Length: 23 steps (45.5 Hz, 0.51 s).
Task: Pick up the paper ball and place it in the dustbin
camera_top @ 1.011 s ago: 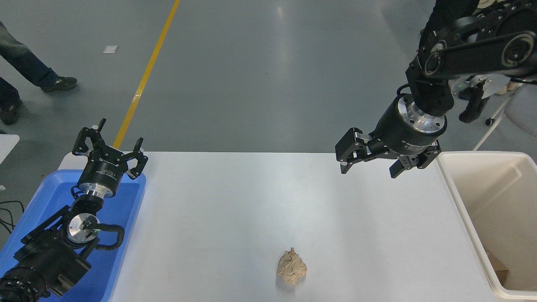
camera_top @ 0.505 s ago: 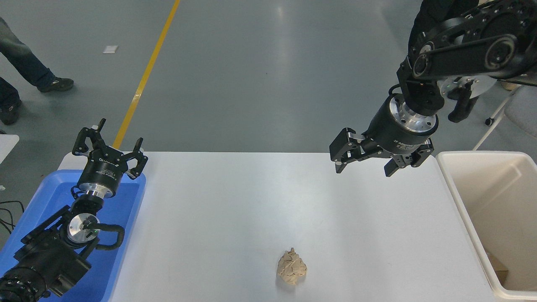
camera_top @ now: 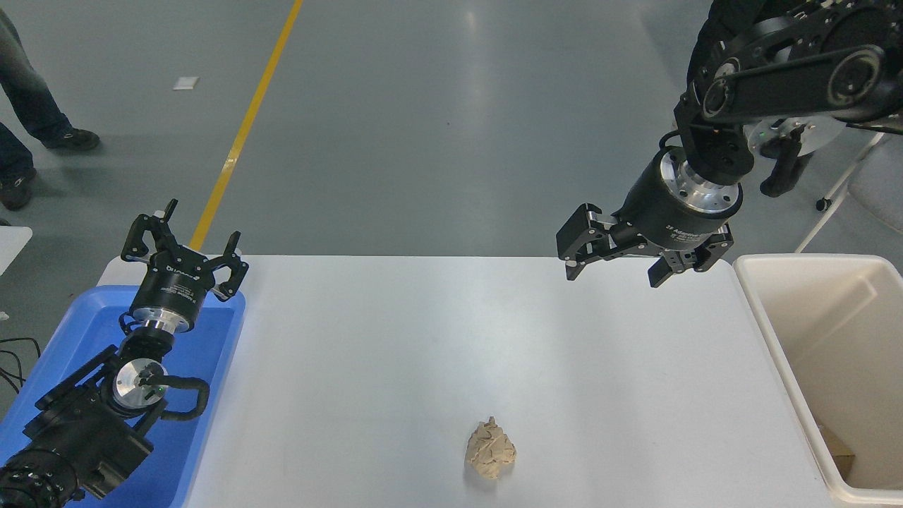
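The tan-brown paper ball (camera_top: 490, 449) lies on the white table (camera_top: 437, 339) near its front edge, a little right of the middle. The cream-white dustbin (camera_top: 790, 353) stands at the table's right end, with a brown scrap low in it. My right gripper (camera_top: 612, 269) is open and empty, held high over the table's far right, left of the dustbin and far from the ball. My left gripper (camera_top: 185, 248) is open and parked over the blue tray at the lower left.
A shallow blue tray (camera_top: 204, 395) sits at the table's left end under the left arm. A person's legs (camera_top: 28, 106) are on the floor at the top left. A chair base stands at the top right, beyond the dustbin.
My right gripper has drifted a little left and then up, away from the table top, still open. The person's legs moved left. The ball and the left arm have not moved.
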Each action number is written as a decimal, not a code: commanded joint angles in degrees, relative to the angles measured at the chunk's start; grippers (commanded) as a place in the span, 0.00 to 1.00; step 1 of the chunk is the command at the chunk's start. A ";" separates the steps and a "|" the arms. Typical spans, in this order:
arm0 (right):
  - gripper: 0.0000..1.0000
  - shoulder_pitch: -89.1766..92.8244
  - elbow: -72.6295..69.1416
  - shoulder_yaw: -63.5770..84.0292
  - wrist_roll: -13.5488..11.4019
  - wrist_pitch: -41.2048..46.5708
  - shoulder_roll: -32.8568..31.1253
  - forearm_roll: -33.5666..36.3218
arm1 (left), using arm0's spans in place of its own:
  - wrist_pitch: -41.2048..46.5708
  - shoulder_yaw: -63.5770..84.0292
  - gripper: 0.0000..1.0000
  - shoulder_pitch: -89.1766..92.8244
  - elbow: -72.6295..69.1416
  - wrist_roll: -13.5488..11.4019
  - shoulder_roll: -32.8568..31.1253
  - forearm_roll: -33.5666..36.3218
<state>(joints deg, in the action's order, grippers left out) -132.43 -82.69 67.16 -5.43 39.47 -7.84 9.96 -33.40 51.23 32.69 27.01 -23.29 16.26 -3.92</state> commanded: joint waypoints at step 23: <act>1.00 25.46 9.29 -6.42 -0.02 -12.57 7.84 -0.12 | -0.08 0.01 0.99 0.00 -0.03 0.00 0.00 0.05</act>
<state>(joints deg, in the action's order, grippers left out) -118.87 -79.45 63.47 -5.42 33.71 -3.59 9.95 -33.47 51.22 32.69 27.02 -23.29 16.26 -3.92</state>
